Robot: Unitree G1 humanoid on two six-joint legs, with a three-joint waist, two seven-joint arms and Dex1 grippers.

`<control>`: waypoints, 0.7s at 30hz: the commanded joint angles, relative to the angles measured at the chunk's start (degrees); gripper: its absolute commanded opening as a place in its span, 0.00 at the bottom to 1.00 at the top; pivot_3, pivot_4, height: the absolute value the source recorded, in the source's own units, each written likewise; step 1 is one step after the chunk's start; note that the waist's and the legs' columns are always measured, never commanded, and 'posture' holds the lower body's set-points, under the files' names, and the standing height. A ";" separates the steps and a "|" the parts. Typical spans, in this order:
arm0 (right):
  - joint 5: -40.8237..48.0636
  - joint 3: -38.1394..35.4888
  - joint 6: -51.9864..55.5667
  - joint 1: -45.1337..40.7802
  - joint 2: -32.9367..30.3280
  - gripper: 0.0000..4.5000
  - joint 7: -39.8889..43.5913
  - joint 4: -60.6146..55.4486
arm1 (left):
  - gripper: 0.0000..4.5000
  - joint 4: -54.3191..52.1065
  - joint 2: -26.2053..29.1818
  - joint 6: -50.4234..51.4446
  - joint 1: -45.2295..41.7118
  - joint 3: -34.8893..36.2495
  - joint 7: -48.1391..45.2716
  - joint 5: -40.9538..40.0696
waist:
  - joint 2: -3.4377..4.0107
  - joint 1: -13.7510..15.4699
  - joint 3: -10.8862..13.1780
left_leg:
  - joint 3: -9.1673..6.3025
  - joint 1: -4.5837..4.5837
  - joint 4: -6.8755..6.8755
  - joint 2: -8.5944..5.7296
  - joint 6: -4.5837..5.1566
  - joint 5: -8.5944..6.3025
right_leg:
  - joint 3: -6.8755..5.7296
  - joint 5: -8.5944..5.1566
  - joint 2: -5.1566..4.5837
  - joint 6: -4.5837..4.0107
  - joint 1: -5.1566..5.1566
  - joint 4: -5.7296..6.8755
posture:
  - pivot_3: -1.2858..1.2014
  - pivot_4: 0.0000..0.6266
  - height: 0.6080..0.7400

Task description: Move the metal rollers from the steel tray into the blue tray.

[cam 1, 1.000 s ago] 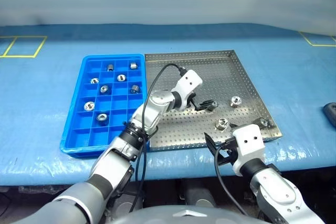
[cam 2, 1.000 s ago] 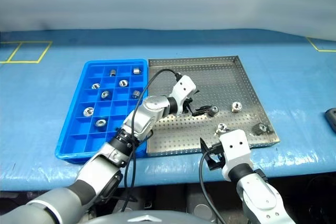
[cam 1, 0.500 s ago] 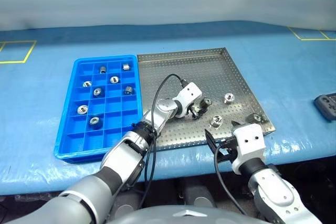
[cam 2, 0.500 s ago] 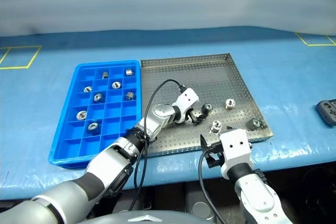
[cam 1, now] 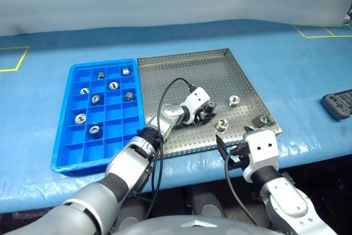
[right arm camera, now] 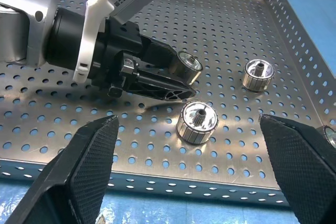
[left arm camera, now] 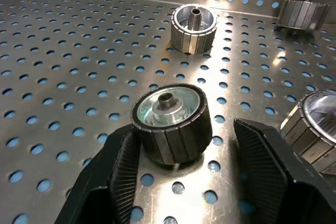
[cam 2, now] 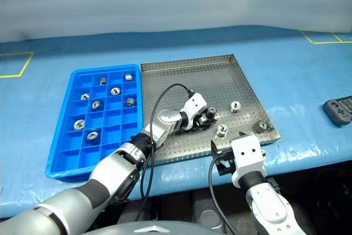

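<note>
Target roller (left arm camera: 172,121): stood on end on the steel tray (cam 1: 181,70), hole upward, set between the left gripper (left arm camera: 184,169) jaws.
Jaw state: one pad touching the roller, a gap left at the other; narrower than a second ago, not yet clamped.
Nearer arm: left; right gripper (right arm camera: 191,174) held wide apart at the near rim.
Destination: blue tray (cam 1: 61,147), across the bench side.
Change: left gripper lowered around the roller.
</note>
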 commanded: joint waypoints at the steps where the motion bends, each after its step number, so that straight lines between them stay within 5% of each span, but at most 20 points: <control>1: 0.07 -0.30 -0.81 -0.33 -0.44 1.00 -0.45 -2.51 | 0.67 -1.56 -10.80 -0.85 -3.21 1.13 0.32 -0.99 | 0.00 -0.10 0.00 | 0.00 0.00 0.00 0.00 0.00 0.00 | 0.00 0.00 0.00 0.00 0.00 0.00 | 0.40 0.24 1.00; 7: 0.21 -0.31 -0.21 -0.71 -0.62 1.00 -0.47 -2.51 | 0.67 -1.15 -11.67 0.43 -3.89 3.05 2.31 -2.44 | 0.00 -0.37 0.00 | 0.00 0.01 0.00 0.00 0.00 0.00 | 0.01 0.01 0.00 0.02 0.00 0.01 | 0.40 0.24 1.00; 13: 0.38 -0.34 0.13 -1.05 -0.74 1.00 -0.61 -2.51 | 0.37 -1.60 -11.64 0.57 -3.49 2.95 1.64 -2.62 | 0.00 -0.37 0.00 | 0.02 0.01 0.00 -0.01 0.00 0.00 | 0.03 0.03 0.00 0.06 0.00 0.01 | 0.41 0.24 1.00; 21: 1.10 0.33 2.80 -4.70 -0.83 1.00 0.70 -2.51 | 0.38 -9.77 -8.81 2.66 -1.74 4.51 -0.34 -5.78 | -0.01 0.17 0.01 | 0.04 0.01 0.01 -0.01 0.01 0.00 | 0.07 0.05 0.00 0.09 -0.01 0.01 | 0.44 0.24 1.00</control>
